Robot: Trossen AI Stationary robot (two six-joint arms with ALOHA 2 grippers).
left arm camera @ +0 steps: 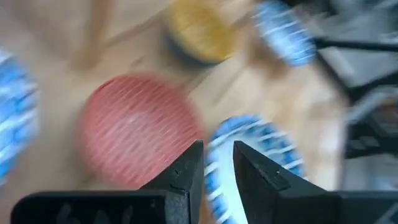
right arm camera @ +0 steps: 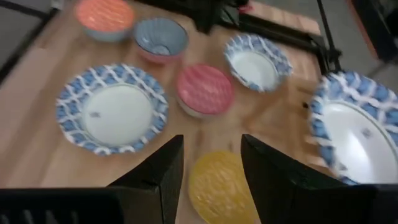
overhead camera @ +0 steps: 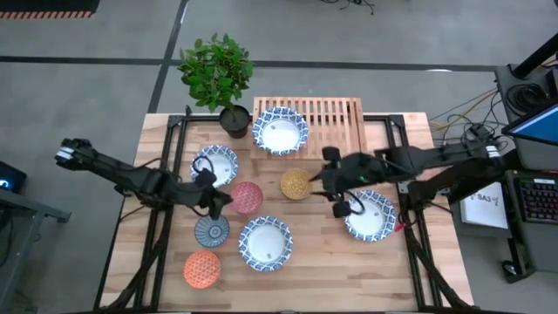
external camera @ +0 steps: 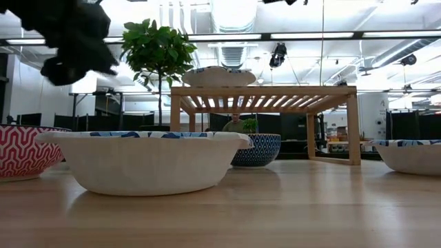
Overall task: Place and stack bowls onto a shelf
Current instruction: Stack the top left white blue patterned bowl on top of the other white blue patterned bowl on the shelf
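Observation:
The shelf (overhead camera: 331, 118) stands at the table's far edge, with one blue-white bowl (overhead camera: 280, 129) resting on its slats. On the table sit more blue-white bowls (overhead camera: 214, 163) (overhead camera: 266, 242) (overhead camera: 370, 215), along with a red bowl (overhead camera: 247, 197), a yellow bowl (overhead camera: 296, 183), a teal bowl (overhead camera: 212, 230) and an orange bowl (overhead camera: 201, 269). My left gripper (left arm camera: 217, 165) hovers beside the red bowl (left arm camera: 137, 134), open by a narrow gap and holding nothing. My right gripper (right arm camera: 211, 168) is partly open above the yellow bowl (right arm camera: 221, 186), clear of it.
A potted plant (overhead camera: 218, 74) stands at the shelf's left end, at the table's far edge. The slats (overhead camera: 336, 112) to the right of the shelved bowl are bare. In the low view the shelf (external camera: 265, 93) rises behind the bowls on short legs.

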